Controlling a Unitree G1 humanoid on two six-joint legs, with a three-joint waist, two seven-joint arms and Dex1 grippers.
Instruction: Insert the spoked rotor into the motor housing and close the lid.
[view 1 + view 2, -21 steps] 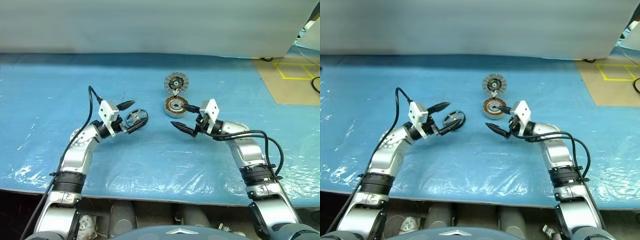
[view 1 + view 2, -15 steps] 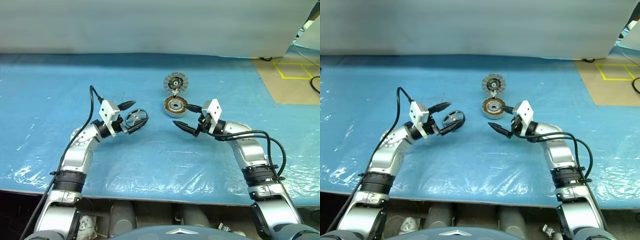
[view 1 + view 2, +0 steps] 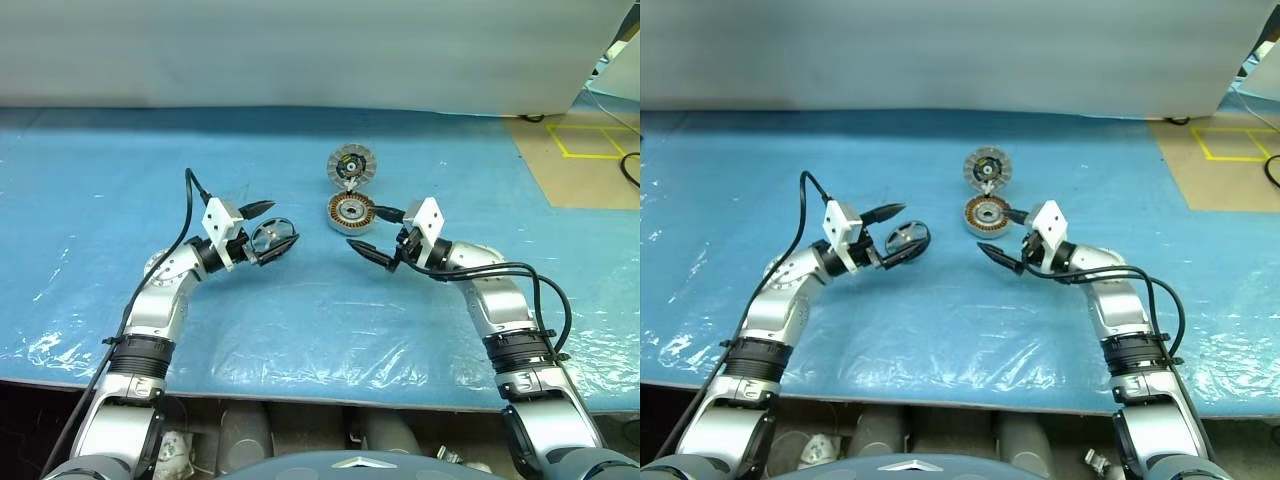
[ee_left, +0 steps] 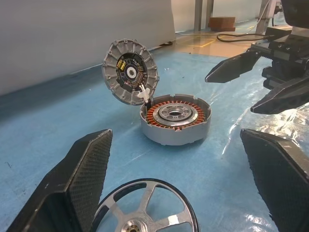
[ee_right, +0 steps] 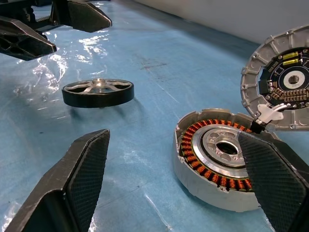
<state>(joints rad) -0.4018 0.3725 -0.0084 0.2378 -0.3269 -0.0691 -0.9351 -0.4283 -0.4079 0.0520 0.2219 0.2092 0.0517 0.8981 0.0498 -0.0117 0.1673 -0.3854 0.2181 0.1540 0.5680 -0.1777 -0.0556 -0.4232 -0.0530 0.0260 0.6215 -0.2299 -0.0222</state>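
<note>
Nothing of the task is done yet, by the look of it. Spoked rotor [image 3: 273, 238] lies flat on the blue plastic sheet [image 3: 320, 320] covering the tabletop, loose, between the spread fingers of the left gripper [image 3: 271, 229]; no contact visible in the left wrist view. Motor housing [image 3: 351, 212] sits at about 2 o'clock from the rotor, near but apart, copper windings exposed, centre bore empty. Lid [image 3: 352, 164] stands tilted up at 12 o'clock of the housing, joined to its rim by a small white hinge piece [image 4: 143, 94], so it is open.

Right gripper [image 3: 376, 234] hangs just at 4 o'clock of the housing, fingers spread wide, holding nothing.

Left to do, as I judge: pinch the rotor, carry it over, seat it on the centre, fold the lid down.

Surroundings: brown floor patch with yellow tape lines [image 3: 590, 141] at far 2 o'clock, grey wall behind. Nothing lies between rotor and housing. Raised lid leans over the far rim, so approach from the near side looks safest.
</note>
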